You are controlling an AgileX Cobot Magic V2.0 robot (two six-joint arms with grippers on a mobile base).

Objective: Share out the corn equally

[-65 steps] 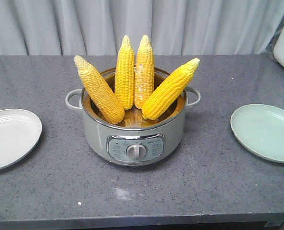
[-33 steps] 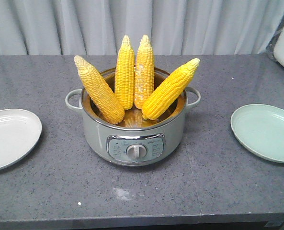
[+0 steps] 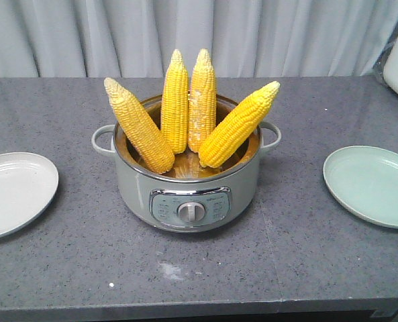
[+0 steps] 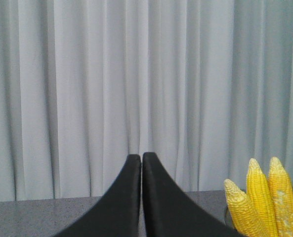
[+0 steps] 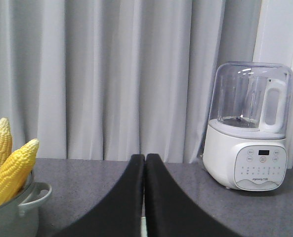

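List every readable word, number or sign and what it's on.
No text is legible.
Print on the silver front panel of the grey-green electric pot: too small to read.
Markings on the button panel of the white blender base: too blurred to read.

The countertop (image 3: 306, 255) is finished as grey speckled stone with a dull sheen. The cooker (image 3: 135, 191) is coated in smooth gloss, with a rim (image 3: 185, 180) and panel (image 3: 165, 206) of bright metal. The left plate (image 3: 14, 191) and the right plate (image 3: 373, 184) are smooth and softly glossy. The corn (image 3: 138, 127) is knobbly and waxy. The curtain (image 3: 286, 40) is matt pleated cloth.
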